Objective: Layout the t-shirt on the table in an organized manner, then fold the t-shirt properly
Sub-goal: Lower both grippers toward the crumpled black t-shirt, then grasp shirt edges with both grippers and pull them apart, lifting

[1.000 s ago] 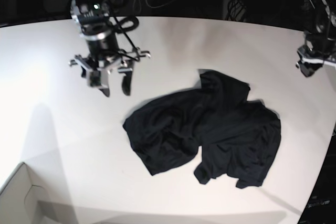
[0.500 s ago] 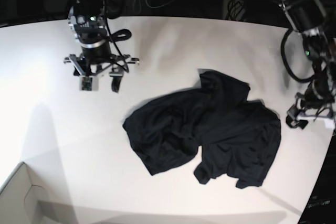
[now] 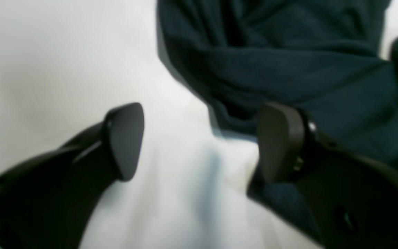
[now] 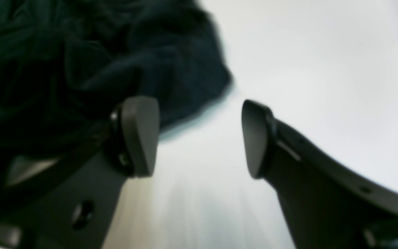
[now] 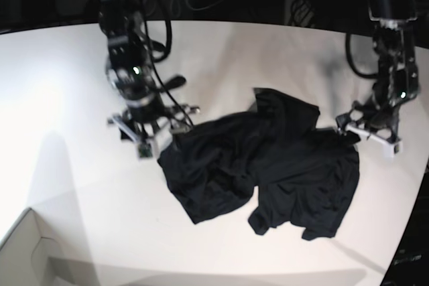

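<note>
**2 open hands at the edges of a crumpled shirt**

2 hands sit low at opposite edges of the t-shirt (image 5: pixel 268 165), which lies in a rumpled heap on the white bench (image 5: pixel 60 85), nowhere near laid out. The left hand (image 3: pixel 199 141) has its jaws spread wide and holds nothing; a folded lip of cloth lies just ahead of it and runs under its right-side finger, with bare bench between the jaws. The right hand (image 4: pixel 199 138) is likewise spread and empty, the shirt's bunched edge just ahead and to its left, bare bench ahead and to its right.

The shirt looks light, soft and limp, so I judge it will drape, drag and fold over itself rather than hold any shape. A pinch on a single outer hem or a sleeve edge should serve better than a bite into the thick folds, where several layers could come up together.

Open bench stretches well beyond each hand on its outer side, giving room to pull the cloth apart. A cardboard box corner (image 5: pixel 27 252) sits well away from both hands.
</note>
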Controlling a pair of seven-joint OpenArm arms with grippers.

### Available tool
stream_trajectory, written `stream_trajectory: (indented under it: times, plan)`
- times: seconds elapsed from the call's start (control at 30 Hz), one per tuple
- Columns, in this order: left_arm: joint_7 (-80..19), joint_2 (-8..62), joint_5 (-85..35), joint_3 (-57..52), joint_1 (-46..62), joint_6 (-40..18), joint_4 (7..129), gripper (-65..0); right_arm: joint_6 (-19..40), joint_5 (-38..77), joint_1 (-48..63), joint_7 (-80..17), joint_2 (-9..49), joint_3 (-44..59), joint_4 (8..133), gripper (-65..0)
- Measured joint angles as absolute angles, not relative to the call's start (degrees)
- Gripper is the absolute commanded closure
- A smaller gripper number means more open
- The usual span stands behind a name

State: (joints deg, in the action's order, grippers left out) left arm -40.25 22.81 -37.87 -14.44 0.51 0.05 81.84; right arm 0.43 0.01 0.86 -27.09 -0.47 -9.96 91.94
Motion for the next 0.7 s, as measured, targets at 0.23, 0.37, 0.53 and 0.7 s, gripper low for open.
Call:
stream_trajectory:
  times: [0.23,0.37,0.53,0.7]
  plan:
    - [-40.64,22.52,-38.44,-24.38,18.46,-0.08,97.89,-49.4,0.21,0.01,-19.42,-26.33,0.45,-15.84,71.33,-38.5]
    - [-40.25,19.2,-39.16,-30.09,23.68,-0.56,102.08,-49.4,0.21,0.23,-28.69,-24.86,-0.36,-18.83,59.7,-38.5]
    - [-40.88,15.18,-38.06,-36.71,26.94,-0.01,102.87,-49.4,0.34,0.36,-33.41,-16.71,-2.24,-19.33,47.48,-38.5]
    - [-40.05,15.22,-38.19,-39.48,26.55,-0.16,102.87,-49.4,0.25,0.32,-33.41,-12.03,-2.55,-19.18,39.05,-38.2]
